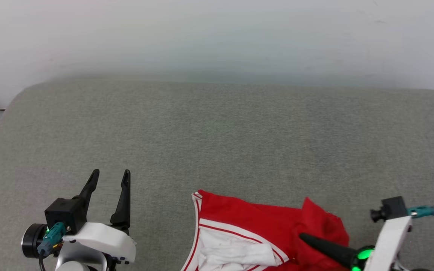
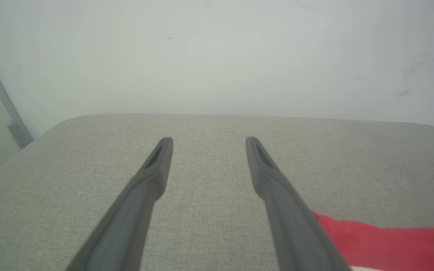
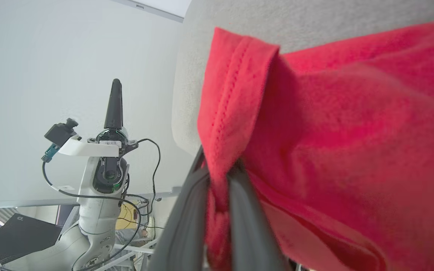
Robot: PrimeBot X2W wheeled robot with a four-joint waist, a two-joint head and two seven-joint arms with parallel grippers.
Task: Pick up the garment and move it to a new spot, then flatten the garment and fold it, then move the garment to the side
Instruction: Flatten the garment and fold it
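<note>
The garment (image 1: 262,222), a red shirt with a white sleeve and red-white striped trim, lies crumpled at the near edge of the grey cushioned surface (image 1: 217,143), right of centre. My right gripper (image 1: 303,237) comes in from the lower right and is shut on a bunched red fold of the garment (image 3: 315,124); in the right wrist view the fabric is pinched between the two dark fingers (image 3: 239,210). My left gripper (image 1: 109,177) hovers open at the lower left, well left of the shirt, with nothing between its fingers (image 2: 153,169). A red corner of the garment (image 2: 382,241) shows in the left wrist view.
A pale wall (image 1: 217,37) rises behind the grey surface. The surface's rounded left corner (image 1: 17,101) drops off toward the floor. The left arm (image 3: 100,177) with its cables appears in the right wrist view, with a dark box (image 3: 17,237) below it.
</note>
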